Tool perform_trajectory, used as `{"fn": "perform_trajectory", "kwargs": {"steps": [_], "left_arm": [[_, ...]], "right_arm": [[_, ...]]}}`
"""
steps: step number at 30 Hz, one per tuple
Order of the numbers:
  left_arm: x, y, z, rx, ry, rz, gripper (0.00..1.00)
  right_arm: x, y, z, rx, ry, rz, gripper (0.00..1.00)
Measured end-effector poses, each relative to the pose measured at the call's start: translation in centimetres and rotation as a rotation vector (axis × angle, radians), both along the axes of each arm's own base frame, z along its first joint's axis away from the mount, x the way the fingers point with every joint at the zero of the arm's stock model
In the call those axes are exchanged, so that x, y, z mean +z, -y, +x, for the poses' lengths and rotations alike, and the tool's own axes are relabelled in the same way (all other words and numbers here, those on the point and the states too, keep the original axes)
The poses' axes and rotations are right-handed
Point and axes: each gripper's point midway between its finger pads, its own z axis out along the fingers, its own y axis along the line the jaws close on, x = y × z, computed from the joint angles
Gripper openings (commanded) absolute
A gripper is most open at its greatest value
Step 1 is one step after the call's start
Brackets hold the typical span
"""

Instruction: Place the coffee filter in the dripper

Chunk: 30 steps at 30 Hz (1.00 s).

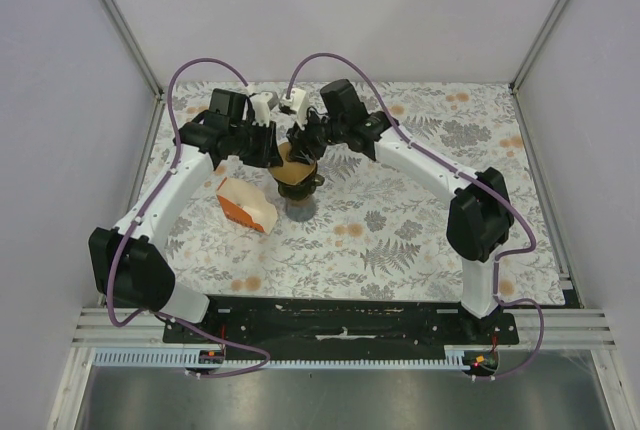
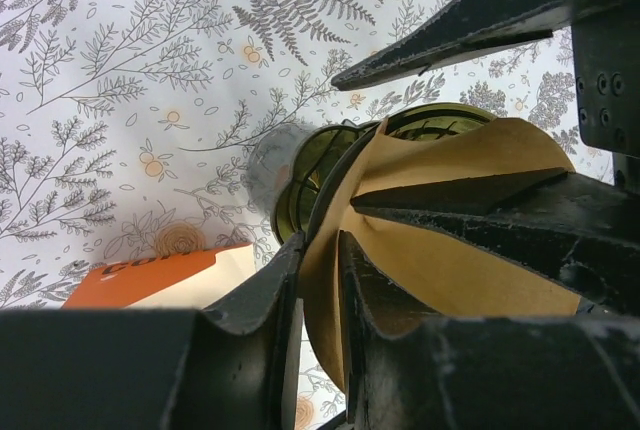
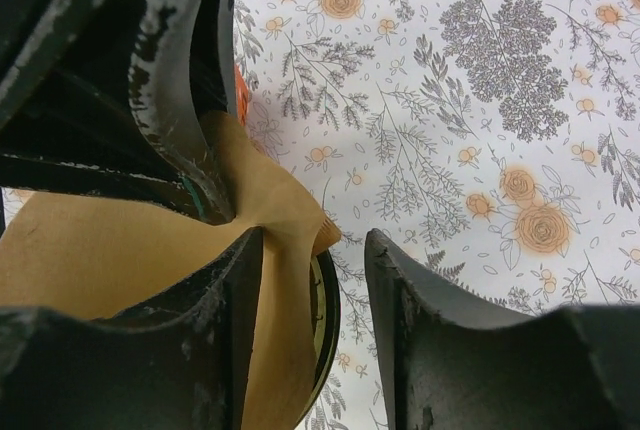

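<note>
Over the smoky-green translucent cone dripper (image 2: 300, 185), my left claw (image 2: 320, 250) is pinching the tan paper filter (image 2: 450, 270) — my right claw (image 3: 315, 240) is gaping open; the orange-and-white carton (image 2: 140, 280) is showing unreadable print.

Carton (image 2: 150, 278) print illegible; no other txt.

The coffee filter (image 2: 460, 250) is thin matt tan paper, creased in soft folds, the dripper (image 2: 310, 175) glossy translucent smoky-green plastic or glass, the carton (image 2: 140, 275) smooth orange and white card, the desk (image 2: 130, 80) a matt floral-printed cover, and the left tool (image 2: 320, 242) matt black plastic, scuffed and dusty grey.
</note>
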Motion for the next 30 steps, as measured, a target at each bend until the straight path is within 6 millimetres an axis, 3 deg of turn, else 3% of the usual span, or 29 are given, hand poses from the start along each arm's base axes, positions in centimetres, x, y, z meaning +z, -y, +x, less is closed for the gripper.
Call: {"fn": "perform_trajectory", "kwargs": {"steps": [4,11,17,19,25,28,30], "left_arm": [[0.0,0.1,-0.2,-0.006,-0.004,-0.004,0.26],[-0.3,0.1,-0.3,-0.01,-0.01,-0.001,0.26],[-0.3,0.2,-0.3,-0.014,-0.01,-0.003,0.26],[-0.3,0.2,-0.3,-0.015,-0.01,-0.004,0.26],[-0.2,0.1,0.0,-0.012,0.008,0.002,0.26],[-0.5,0.0,-0.2,-0.012,-0.001,0.003,0.27],[-0.7,0.0,-0.3,-0.012,-0.007,0.005,0.28]], "right_arm": [[-0.5,0.0,-0.1,-0.001,-0.004,-0.007,0.49],[-1.7,0.2,-0.3,0.0,-0.016,-0.026,0.33],[-0.7,-0.3,-0.4,0.009,-0.014,0.015,0.11],[0.4,-0.5,-0.4,0.017,0.001,0.042,0.1],[0.9,-0.5,-0.2,0.019,0.033,0.043,0.32],[0.1,-0.3,0.0,0.011,0.041,0.017,0.45],[-0.8,-0.2,0.2,0.007,0.037,-0.003,0.49]]}}
